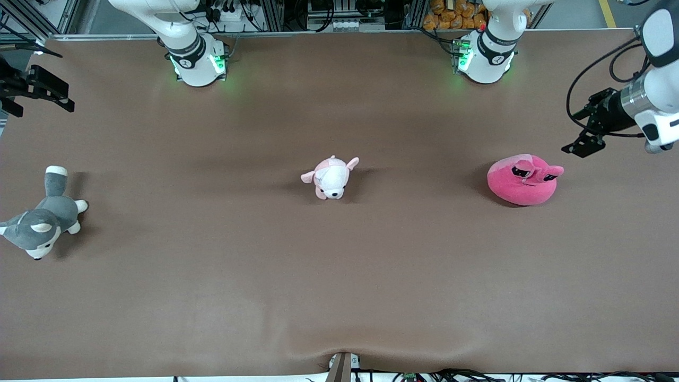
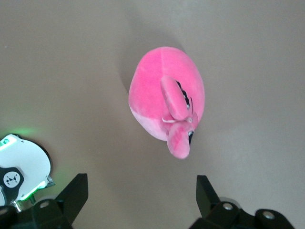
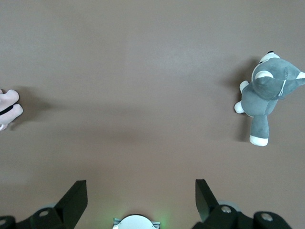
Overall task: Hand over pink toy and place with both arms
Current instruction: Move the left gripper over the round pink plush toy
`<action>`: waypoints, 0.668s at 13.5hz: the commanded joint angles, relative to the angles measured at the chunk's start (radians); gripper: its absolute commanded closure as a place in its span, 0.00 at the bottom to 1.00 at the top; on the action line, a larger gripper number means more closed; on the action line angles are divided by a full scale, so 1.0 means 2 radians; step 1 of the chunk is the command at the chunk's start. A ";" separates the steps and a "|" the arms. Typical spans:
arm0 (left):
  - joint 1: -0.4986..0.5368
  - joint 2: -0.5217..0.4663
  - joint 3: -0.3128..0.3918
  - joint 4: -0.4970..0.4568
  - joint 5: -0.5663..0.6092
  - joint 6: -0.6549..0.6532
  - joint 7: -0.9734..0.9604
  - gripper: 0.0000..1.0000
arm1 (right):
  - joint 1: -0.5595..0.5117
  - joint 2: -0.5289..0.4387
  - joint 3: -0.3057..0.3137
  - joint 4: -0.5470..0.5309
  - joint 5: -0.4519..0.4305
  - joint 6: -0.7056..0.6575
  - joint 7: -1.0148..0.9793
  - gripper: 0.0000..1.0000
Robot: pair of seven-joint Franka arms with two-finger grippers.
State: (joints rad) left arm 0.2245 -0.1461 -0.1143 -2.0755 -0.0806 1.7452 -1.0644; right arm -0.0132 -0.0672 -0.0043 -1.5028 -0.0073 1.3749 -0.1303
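Observation:
The pink toy (image 1: 524,180), a round hot-pink plush with two stalk eyes, lies on the brown table toward the left arm's end. In the left wrist view it (image 2: 167,98) lies on the table out ahead of the jaws. My left gripper (image 1: 578,132) hangs in the air over the table's left-arm end, apart from the toy, and is open and empty (image 2: 142,191). My right gripper (image 1: 46,109) hangs over the table's right-arm end, open and empty (image 3: 141,193).
A pale pink-and-white puppy plush (image 1: 330,178) lies mid-table, its edge showing in the right wrist view (image 3: 7,110). A grey-and-white husky plush (image 1: 45,217) lies at the right arm's end (image 3: 267,90). The arm bases (image 1: 197,61) (image 1: 485,55) stand along the table's robot-side edge.

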 commanded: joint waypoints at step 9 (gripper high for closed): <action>0.020 0.075 -0.006 0.015 0.056 0.005 -0.008 0.00 | 0.000 0.007 0.006 0.011 -0.004 -0.007 -0.008 0.00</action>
State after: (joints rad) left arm 0.2618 -0.0382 -0.1138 -2.0680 -0.0241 1.7498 -1.0843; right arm -0.0117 -0.0667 0.0040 -1.5028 -0.0073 1.3748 -0.1318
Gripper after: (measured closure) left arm 0.000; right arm 0.000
